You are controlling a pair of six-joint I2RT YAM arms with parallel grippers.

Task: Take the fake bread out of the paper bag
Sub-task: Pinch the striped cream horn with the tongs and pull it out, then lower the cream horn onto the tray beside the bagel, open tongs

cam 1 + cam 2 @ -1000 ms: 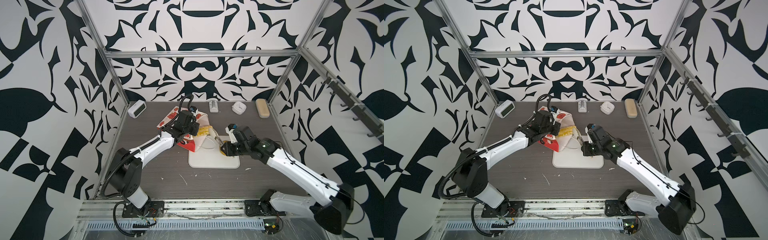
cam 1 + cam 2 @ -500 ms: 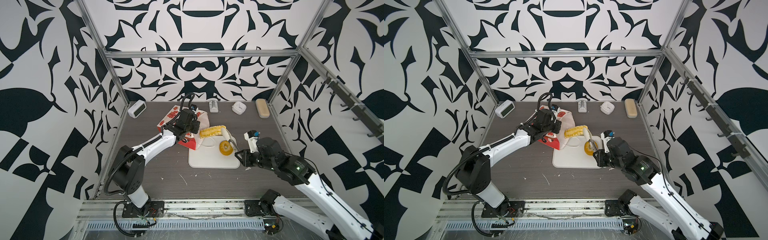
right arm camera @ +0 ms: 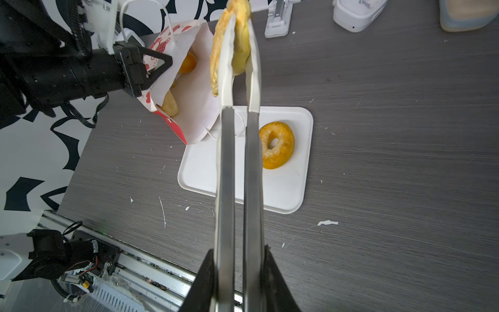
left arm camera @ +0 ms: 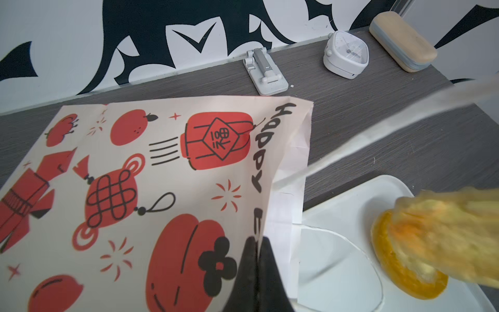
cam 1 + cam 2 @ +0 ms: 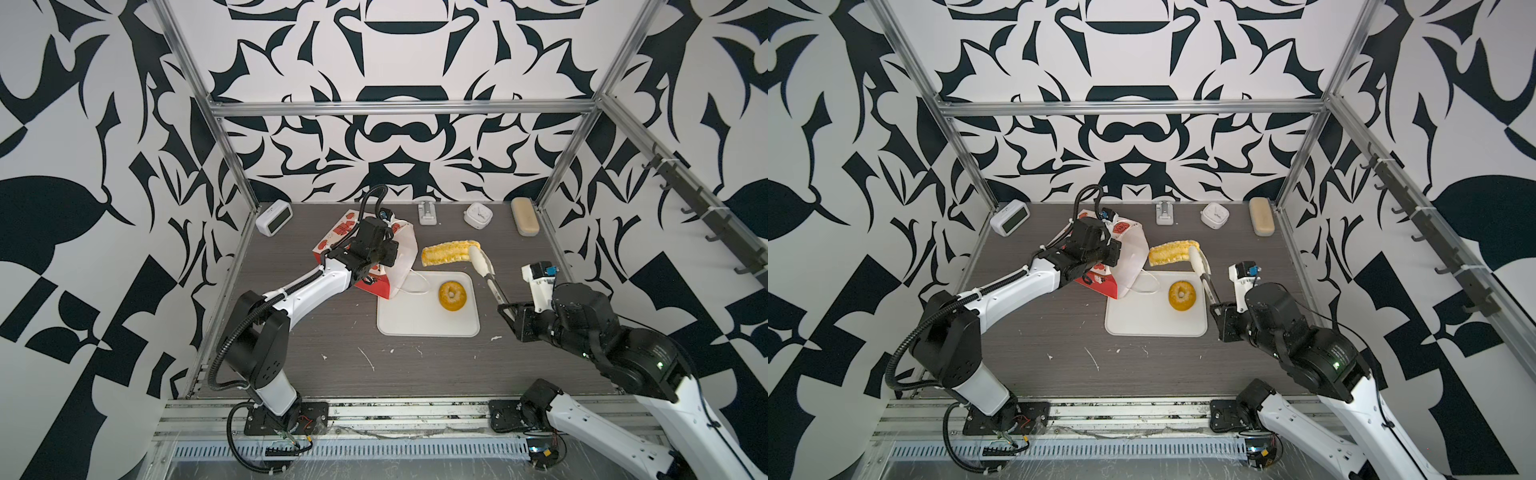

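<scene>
The left gripper (image 4: 256,243) is clamped narrow on the rim of the bag (image 5: 405,253), holding it tilted with its mouth toward the tray (image 5: 415,324); the bag's lower lip rests on the tray's far-left corner and a white cord handle (image 5: 415,282) lies across it. The right gripper (image 3: 239,259) is squeezed tight on a pair of tongs (image 5: 484,266); the tongs' white tips pinch one end of the loaf (image 5: 446,252), which hangs in the air just outside the bag's mouth, over the tray's far edge. The bagel (image 5: 452,295) lies flat on the tray, to the right of the handle. In the right wrist view two more pastries (image 3: 170,104) show inside the bag; the tongs' arms cross part of the tray there. Along the back wall stand a digital clock (image 5: 274,218), a small stand (image 5: 427,212), an alarm clock (image 5: 478,215) and a beige case (image 5: 525,216), all well apart from the tray; white scraps dot the table (image 5: 332,332).
</scene>
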